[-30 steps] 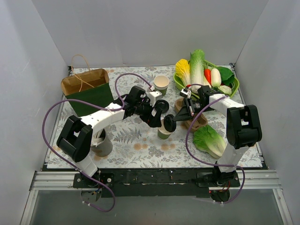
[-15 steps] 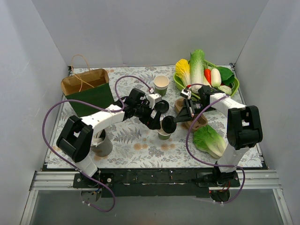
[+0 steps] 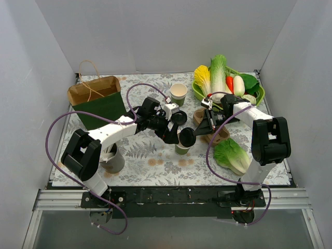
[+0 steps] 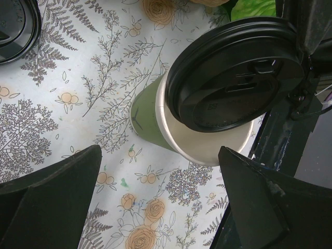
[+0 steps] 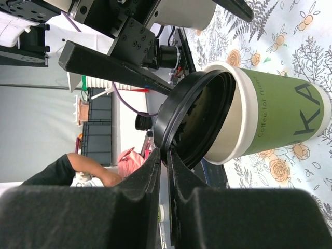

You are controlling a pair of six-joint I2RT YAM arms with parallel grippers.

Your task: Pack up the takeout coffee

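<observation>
The takeout coffee cup (image 3: 181, 148), cream over green, stands mid-table; it also shows in the left wrist view (image 4: 155, 122) and the right wrist view (image 5: 280, 122). Its black lid (image 3: 187, 137) (image 4: 236, 72) (image 5: 194, 122) rests tilted on the cup's rim, one side raised. My right gripper (image 3: 199, 133) (image 5: 166, 155) is shut on the lid's raised edge. My left gripper (image 3: 170, 129) (image 4: 161, 207) is open, hovering just above and beside the cup, holding nothing. A second such cup (image 3: 178, 92) stands farther back, and a second black lid (image 3: 179, 118) (image 4: 13, 23) lies behind the left gripper.
A brown pulp tray (image 3: 217, 136) lies under my right arm. A paper bag (image 3: 96, 98) stands at the back left. A grey cup (image 3: 113, 161) is near the left arm's base. A green vegetable basket (image 3: 258, 98) sits at the back right, a cabbage (image 3: 232, 154) at the front right.
Almost nothing. The left gripper has edged slightly toward the front; the right gripper still holds the lid tilted on the cup.
</observation>
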